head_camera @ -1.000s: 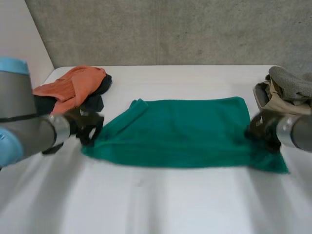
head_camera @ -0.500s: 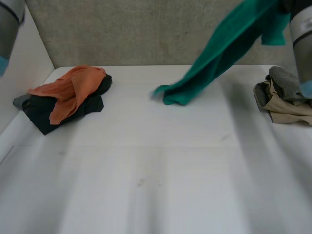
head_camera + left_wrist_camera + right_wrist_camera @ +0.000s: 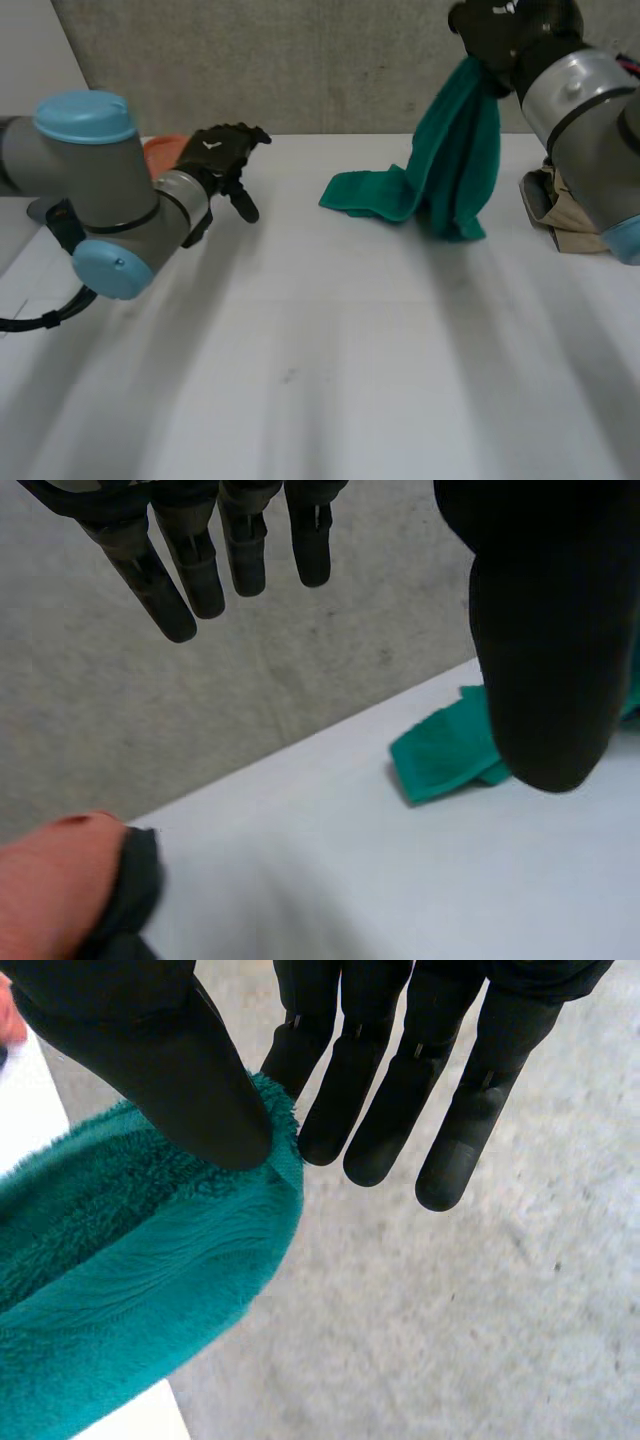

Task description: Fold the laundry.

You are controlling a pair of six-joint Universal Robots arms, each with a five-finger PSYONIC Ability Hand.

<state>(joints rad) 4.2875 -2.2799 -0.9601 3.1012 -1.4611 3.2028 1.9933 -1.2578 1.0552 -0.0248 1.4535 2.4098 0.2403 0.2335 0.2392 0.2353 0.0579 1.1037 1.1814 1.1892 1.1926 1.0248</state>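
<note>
Right hand [image 3: 495,30] raised, pinching green towel [image 3: 455,160] edge, towel's end on table [image 3: 330,350], left hand [image 3: 218,155] slack, empty, orange garment [image 3: 160,149] and beige pile [image 3: 556,212] mostly hidden behind arms

Orange garment [image 3: 160,149] mostly behind left arm [image 3: 92,185]; beige pile [image 3: 560,216] partly behind right arm [image 3: 592,130].

You had no text, label, brand, number or sign that could be read anywhere in these views.
</note>
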